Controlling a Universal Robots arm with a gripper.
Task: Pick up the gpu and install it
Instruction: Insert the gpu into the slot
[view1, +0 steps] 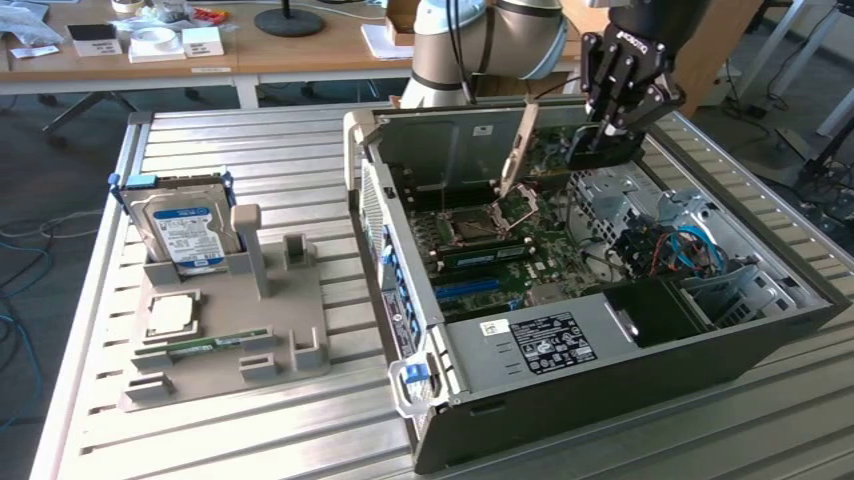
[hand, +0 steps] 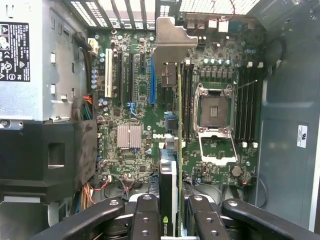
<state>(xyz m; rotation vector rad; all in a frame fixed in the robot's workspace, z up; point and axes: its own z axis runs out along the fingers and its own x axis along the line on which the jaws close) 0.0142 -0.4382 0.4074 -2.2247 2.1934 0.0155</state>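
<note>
My gripper (view1: 603, 140) is shut on the gpu (view1: 591, 152) and holds it on edge inside the open computer case (view1: 601, 380), above the motherboard (view1: 501, 250). The card's silver end bracket (view1: 521, 150) points toward the case's rear wall. In the wrist view the gpu (hand: 170, 180) appears edge-on between my two fingers (hand: 145, 215), its bracket (hand: 170, 45) near the rear slot openings. It runs between the blue slot (hand: 152, 85) and the CPU socket (hand: 215, 112). Whether it touches a slot I cannot tell.
On the exterior view's left a grey holder (view1: 287, 300) carries a blue-labelled hard drive (view1: 187, 230), a chip (view1: 174, 315) and a green memory stick (view1: 200, 347). The power supply (view1: 547, 345) and cables (view1: 667, 250) crowd the case. A desk (view1: 294, 50) stands behind.
</note>
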